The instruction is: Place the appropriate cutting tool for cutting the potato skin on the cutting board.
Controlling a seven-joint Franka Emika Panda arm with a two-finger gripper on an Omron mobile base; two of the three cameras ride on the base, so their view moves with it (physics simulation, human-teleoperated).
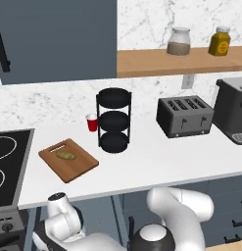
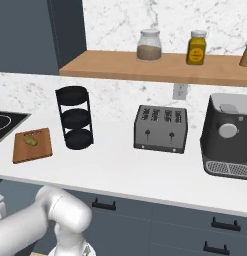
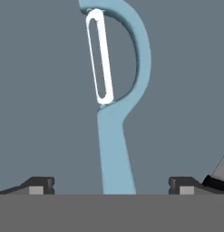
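The pale-blue peeler (image 3: 114, 136), the cutting tool, lies on a flat grey surface right below the hand. Its looped head with the white blade points toward the top of the hand view. My gripper (image 3: 111, 185) is open, one dark fingertip (image 3: 38, 185) on each side of the peeler's handle, and neither touches it. The brown cutting board (image 1: 79, 166) (image 2: 37, 149) lies on the white counter next to the stove. The small yellowish potato (image 1: 65, 156) (image 2: 30, 140) rests on the board.
A black three-tier rack (image 1: 114, 120) and a red cup (image 1: 92, 122) stand behind the board. A toaster (image 1: 184, 115) and a coffee machine (image 1: 232, 110) stand further right. The stove (image 1: 7, 162) is at the left. A dark-ended object (image 3: 217, 179) pokes in beside the right fingertip.
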